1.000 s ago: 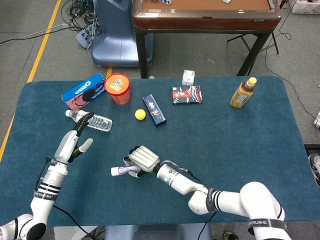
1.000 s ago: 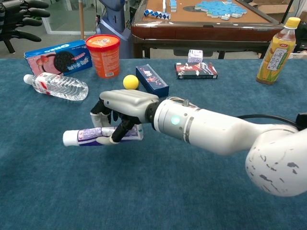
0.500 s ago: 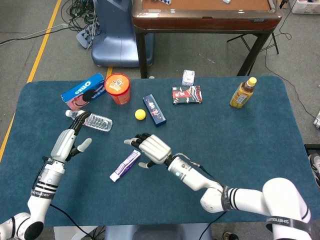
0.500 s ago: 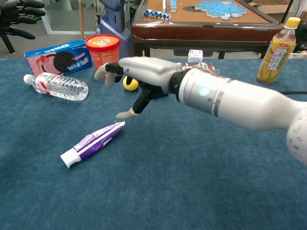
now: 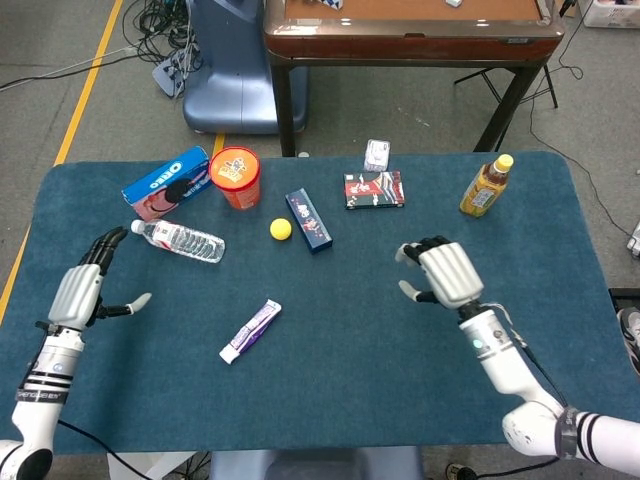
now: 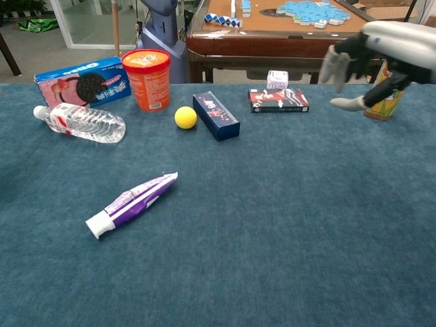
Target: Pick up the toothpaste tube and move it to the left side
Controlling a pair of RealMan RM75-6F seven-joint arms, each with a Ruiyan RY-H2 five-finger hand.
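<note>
Toothpaste tube lying free on the worktop, both robot hands empty and apart from it.

Left robot hand (image 5: 82,291) hangs over the left edge of the blue worktop (image 5: 330,400), fingers spread, holding nothing; it does not show in the chest view. The water bottle (image 5: 180,240) lies just beyond it. The toothpaste tube (image 5: 250,331) lies flat and diagonal left of centre, cap end toward the near-left, touched by nothing. The yellow ball (image 5: 280,229) and dark blue box (image 5: 308,220) sit farther back, well apart from it. Right robot hand (image 5: 441,274) is raised on the right, fingers loosely spread, holding nothing. Judgement: the tube appears placed leftward; if a regrasp is wanted, close across the narrow body mid-length, since the flat crimped end may slip.
</note>
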